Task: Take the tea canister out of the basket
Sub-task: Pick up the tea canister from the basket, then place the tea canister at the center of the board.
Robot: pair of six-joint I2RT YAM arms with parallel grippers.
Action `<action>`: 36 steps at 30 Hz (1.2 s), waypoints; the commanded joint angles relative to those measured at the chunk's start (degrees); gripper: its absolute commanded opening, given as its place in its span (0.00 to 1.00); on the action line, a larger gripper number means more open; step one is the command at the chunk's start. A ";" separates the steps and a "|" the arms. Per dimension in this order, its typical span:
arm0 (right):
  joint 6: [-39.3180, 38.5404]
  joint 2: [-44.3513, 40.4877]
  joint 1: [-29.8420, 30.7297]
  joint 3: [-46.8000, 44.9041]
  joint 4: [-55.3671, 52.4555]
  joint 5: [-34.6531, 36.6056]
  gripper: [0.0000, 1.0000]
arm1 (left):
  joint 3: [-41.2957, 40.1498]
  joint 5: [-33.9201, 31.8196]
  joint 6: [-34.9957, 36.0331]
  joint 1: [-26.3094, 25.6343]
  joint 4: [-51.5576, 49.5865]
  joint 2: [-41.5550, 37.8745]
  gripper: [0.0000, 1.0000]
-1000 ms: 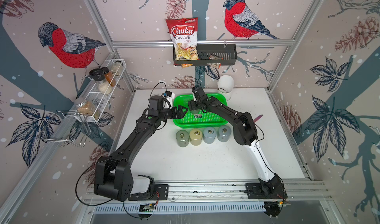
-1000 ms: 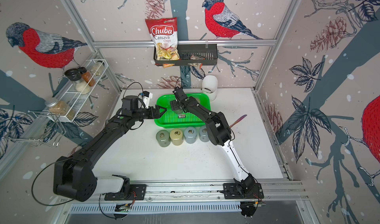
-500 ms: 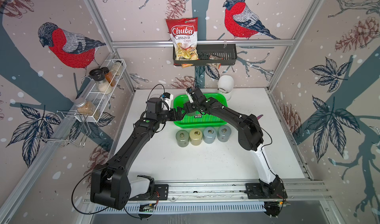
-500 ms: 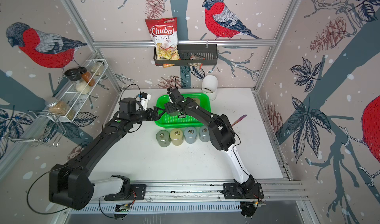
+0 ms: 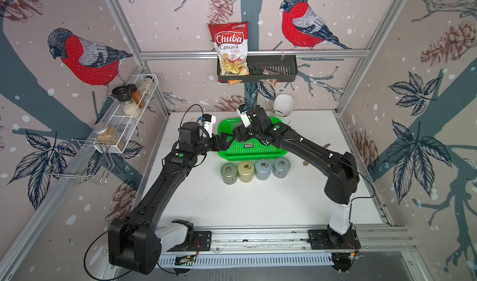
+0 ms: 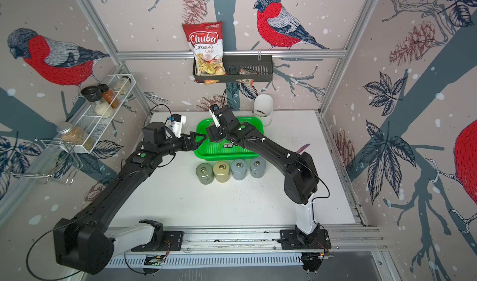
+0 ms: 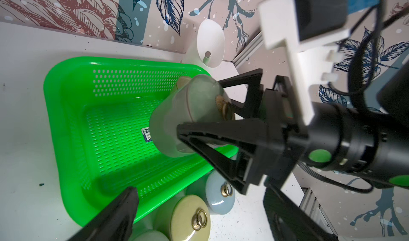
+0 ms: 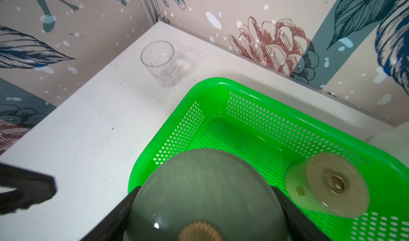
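Right end effector (image 7: 199, 104) is clenched on the tea canister (image 7: 174, 111), jaws pinching its sides, lid end toward the wrist, body tipped onto its side. The canister hangs right under the wrist, over the basket (image 7: 55, 109), and looks to be off the mesh floor.

The job now, as I read it: raise it until the base clears the rim, then swing out over the desk (image 5: 258, 202). No slackening of the grip, because that smooth round wall looks ready to slip.

Mind the left end effector (image 6: 198, 140). It is spread wide, empty, just beside the load, so the way out should lead away from it. The row of four canisters (image 5: 255, 170) stands just outside the basket, back toward the arms' bases.

In both top views the right wrist hides part of the held canister, while the left wrist view shows it side-on. The right wrist view plainly shows a second, paler canister (image 8: 327, 184) lying in the basket just beside the jaws. It also shows a clear glass (image 8: 159, 62) on the desk ahead.
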 commanded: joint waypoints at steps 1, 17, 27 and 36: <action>-1.55 -5.40 0.47 -3.78 5.32 -0.34 0.00 | 0.51 1.87 -1.24 -0.73 2.78 -0.76 0.92; -3.77 -34.54 3.38 -32.19 3.56 -0.86 0.00 | -1.80 7.54 -1.07 -8.58 4.21 3.08 0.92; 2.27 -41.23 4.23 -43.07 -0.40 3.58 0.00 | -2.21 6.72 2.91 -14.61 1.71 6.19 0.91; 7.71 -41.84 4.37 -51.23 1.78 3.37 0.00 | -2.48 6.11 4.50 -15.78 1.59 8.12 0.91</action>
